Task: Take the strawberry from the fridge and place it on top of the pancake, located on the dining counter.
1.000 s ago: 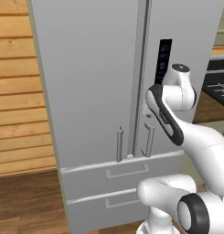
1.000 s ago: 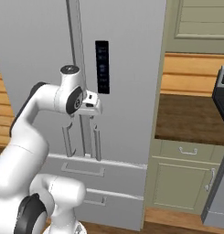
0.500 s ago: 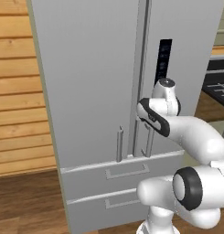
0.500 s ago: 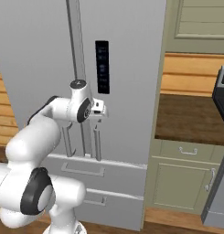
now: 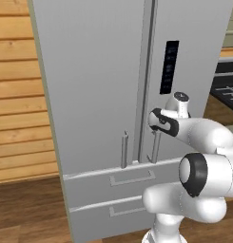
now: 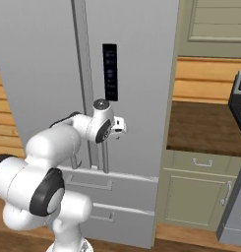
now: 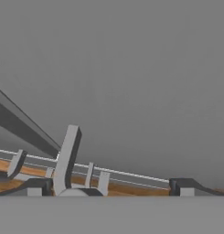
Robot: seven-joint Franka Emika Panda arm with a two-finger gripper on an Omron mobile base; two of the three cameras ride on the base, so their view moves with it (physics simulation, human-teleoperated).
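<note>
Your two-finger gripper [image 7: 109,188] has its jaws spread wide and empty; in the hand view the two dark fingertips [image 7: 34,186] sit far apart at the bottom, and the light-grey vertical bar handle [image 7: 66,160] rises between them, nearer the left tip. From the right base view the gripper [image 6: 120,129] is just in front of the right door of the tall light-grey French-door fridge [image 6: 141,74], level with the upper end of that handle [image 6: 105,156] and below the black control panel [image 6: 110,72]. What matters for the next move: the handle's long axis runs vertical, so you want the fingers on either side of it, straddling it crosswise; it lies straight ahead of the hand and close. I can't tell whether a finger touches it yet. Both doors look shut, with the centre seam [image 5: 145,80] just left of the hand. The strawberry is presumably inside, behind the doors ahead of the hand. Judging by this, you're at the handle-grab step, with nearly all of the task left.
</note>
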